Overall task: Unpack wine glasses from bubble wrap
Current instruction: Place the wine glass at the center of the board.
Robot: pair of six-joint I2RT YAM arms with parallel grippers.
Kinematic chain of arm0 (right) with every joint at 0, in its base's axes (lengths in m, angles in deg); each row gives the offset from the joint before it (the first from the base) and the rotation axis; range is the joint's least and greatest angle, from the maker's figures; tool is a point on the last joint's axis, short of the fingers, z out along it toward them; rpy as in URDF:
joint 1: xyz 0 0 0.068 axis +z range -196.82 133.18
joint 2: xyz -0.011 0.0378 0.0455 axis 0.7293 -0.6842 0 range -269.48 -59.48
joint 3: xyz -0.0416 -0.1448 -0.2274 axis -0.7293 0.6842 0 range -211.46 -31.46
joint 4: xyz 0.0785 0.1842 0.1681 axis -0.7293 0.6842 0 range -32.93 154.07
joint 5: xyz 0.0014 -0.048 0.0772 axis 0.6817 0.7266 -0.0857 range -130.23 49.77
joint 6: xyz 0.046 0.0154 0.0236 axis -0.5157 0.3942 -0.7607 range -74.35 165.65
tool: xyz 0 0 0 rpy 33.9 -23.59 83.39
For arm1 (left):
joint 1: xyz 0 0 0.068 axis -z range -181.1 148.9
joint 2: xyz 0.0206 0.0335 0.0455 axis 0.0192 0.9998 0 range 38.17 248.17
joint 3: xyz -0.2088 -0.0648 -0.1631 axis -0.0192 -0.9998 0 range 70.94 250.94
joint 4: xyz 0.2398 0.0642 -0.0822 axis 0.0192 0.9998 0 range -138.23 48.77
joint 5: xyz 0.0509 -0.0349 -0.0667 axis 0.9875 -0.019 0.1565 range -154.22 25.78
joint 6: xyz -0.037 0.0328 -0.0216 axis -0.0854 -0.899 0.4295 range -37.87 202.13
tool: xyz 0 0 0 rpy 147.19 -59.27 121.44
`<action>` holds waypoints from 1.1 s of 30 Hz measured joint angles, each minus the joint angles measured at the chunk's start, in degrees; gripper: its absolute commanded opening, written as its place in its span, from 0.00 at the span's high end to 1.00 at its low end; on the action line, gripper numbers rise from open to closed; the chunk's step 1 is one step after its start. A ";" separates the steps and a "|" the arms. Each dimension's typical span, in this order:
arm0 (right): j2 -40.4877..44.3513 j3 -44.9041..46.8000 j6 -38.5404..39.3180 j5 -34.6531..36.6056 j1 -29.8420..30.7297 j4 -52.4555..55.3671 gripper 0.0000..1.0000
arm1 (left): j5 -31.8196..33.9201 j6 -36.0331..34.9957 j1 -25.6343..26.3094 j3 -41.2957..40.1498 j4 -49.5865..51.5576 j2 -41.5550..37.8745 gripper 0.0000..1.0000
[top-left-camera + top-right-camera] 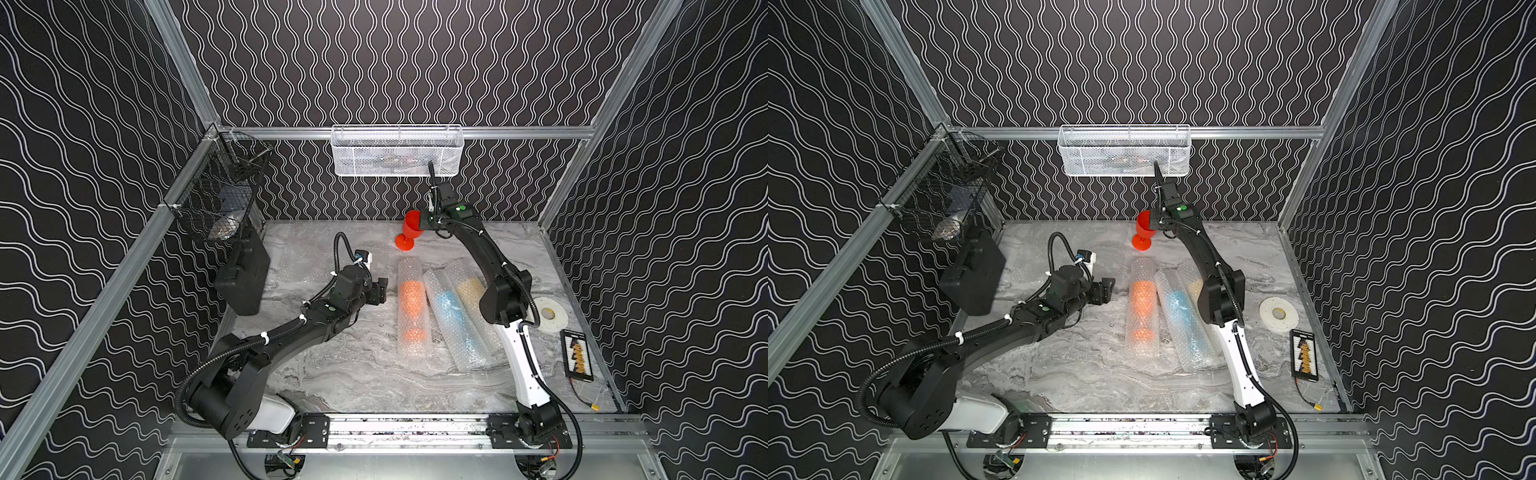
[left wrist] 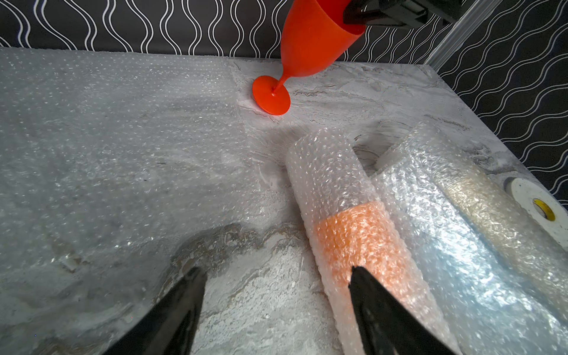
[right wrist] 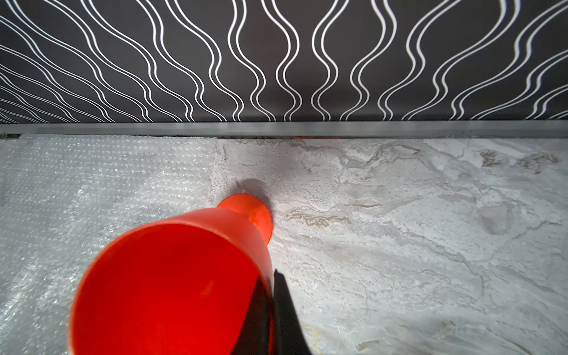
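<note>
Done: red glass point(image 1: 411, 230) free, rim pinched in right gripper point(image 1: 424, 223), far centre. Unopened: orange roll point(image 1: 412, 305), blue roll point(image 1: 453, 320), yellow roll point(image 1: 471, 289); left gripper point(image 2: 275, 270) spread, empty.

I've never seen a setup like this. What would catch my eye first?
The bright red goblet stands out most, tilted near the back wall with the right gripper shut on its rim. Next come three bubble wrap rolls lying side by side mid-table: the orange roll, blue roll and yellow roll. The left gripper is open beside the orange roll.
</note>
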 measured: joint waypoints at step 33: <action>-0.02 0.57 -0.96 -1.73 -0.04 -3.08 0.65 | -0.39 -0.04 0.00 0.33 0.20 0.52 0.21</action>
